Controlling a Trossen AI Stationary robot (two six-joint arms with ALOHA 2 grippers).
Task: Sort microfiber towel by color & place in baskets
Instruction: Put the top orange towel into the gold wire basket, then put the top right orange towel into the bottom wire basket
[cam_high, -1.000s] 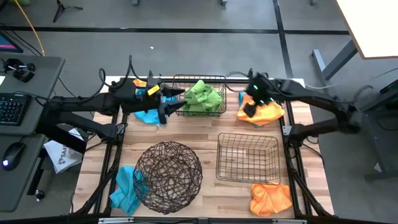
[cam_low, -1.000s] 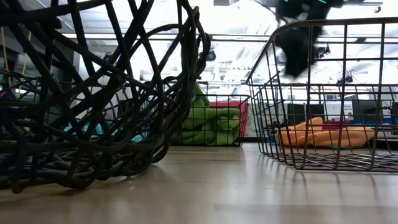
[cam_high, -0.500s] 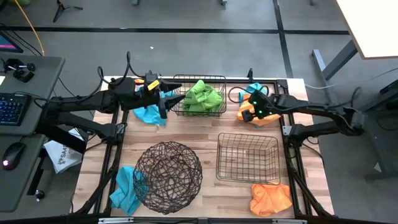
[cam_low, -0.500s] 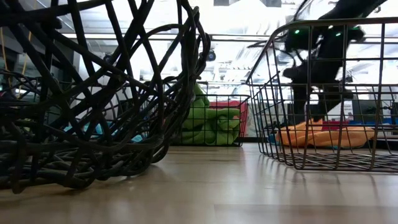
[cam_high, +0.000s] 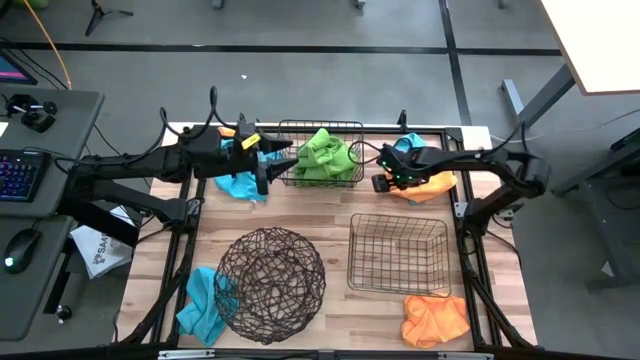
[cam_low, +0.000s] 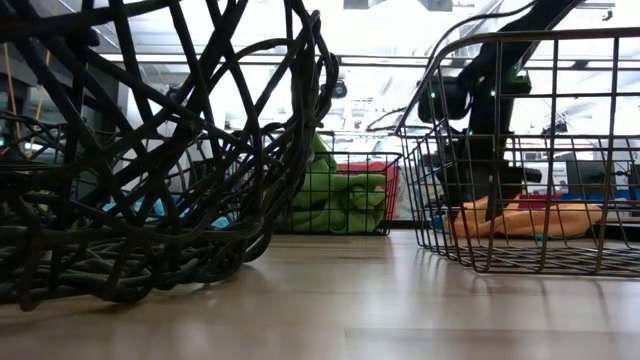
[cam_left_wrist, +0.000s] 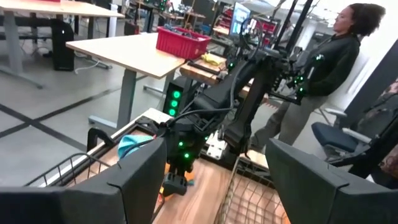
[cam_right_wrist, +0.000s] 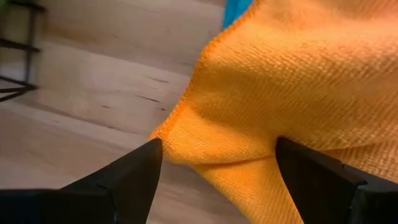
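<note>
A: Right gripper (cam_high: 384, 182) is low at the left edge of the crumpled orange microfibre towel (cam_high: 428, 185) at the far right of the wooden slatted table (cam_high: 330, 205). In the right wrist view its fingers (cam_right_wrist: 124, 174) are spread, with a fold of orange cloth (cam_right_wrist: 273, 93) between them and nothing pinched yet.

B: And the left?

A: Left gripper (cam_high: 278, 158) hangs above the table beside the far rectangular square-mesh wire basket (cam_high: 300, 178) that holds the bright green towels (cam_high: 326, 153). Fingers parted, empty. A blue towel (cam_high: 238, 183) lies under that arm.

B: How should the grasp be done?

A: My judgement: go down until the tips nearly meet the wood, so the fold sits deep between the fingers, then close fully. The weave looks soft and should bunch easily; a shallow bite risks catching only one layer. Lift straight up to clear the blue cloth (cam_high: 405, 143) tucked behind it. The empty near rectangular wire basket (cam_high: 398, 252) seems the likely destination.

B: Other items?

A: A second orange towel (cam_high: 435, 318) at the near right corner, a blue one (cam_high: 200, 300) beside the round woven brown wire bowl (cam_high: 270, 282).

B: Change from half a second ago?

A: The right gripper has dropped lower at the towel's edge. Left arm has barely moved. Towels unmoved.
</note>
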